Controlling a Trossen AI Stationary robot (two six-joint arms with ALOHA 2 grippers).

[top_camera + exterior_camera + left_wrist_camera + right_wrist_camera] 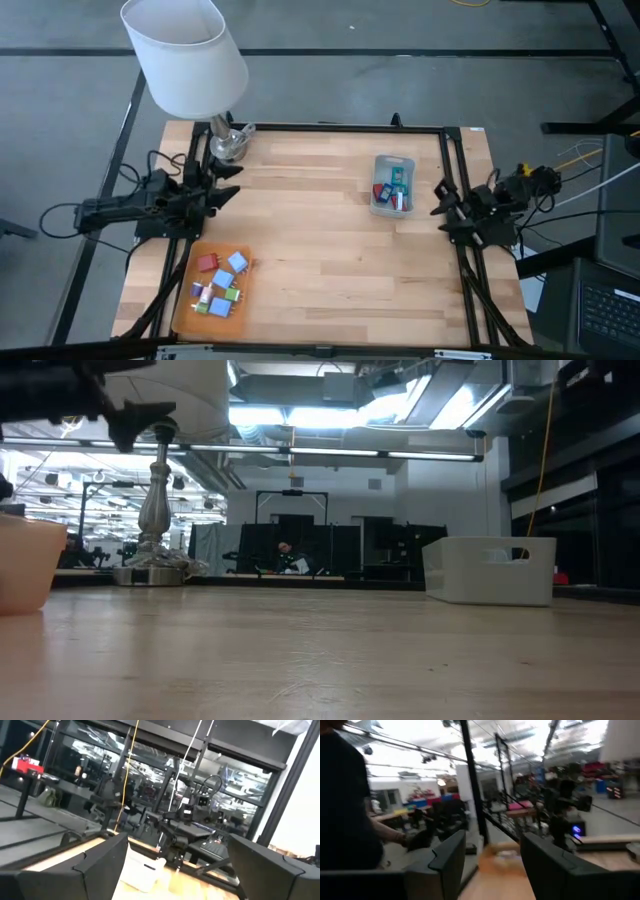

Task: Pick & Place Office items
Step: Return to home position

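Several small colourful office items (218,285) lying on the orange tray (185,318) at the worktop (320,250) near-left; others already in the clear bin (392,185). Both pincers spread and empty: left pincer (228,185) beside the lamp (190,60), right pincer (441,205) at the right edge.

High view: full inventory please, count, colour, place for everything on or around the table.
Table: one, light wood, dark frame.
Lamp: one, white shade on a silver base, far left corner of the table.
Tray: one, orange, near left edge, holding small red, blue and green office items.
Bin: one, pale translucent, far right part of the table, holding mixed red, blue and teal items.
Laptop: one, dark, off the table at the right.
Left gripper: one, dark, open, at the left edge near the lamp base.
Right gripper: one, dark, open, at the right edge beside the bin.
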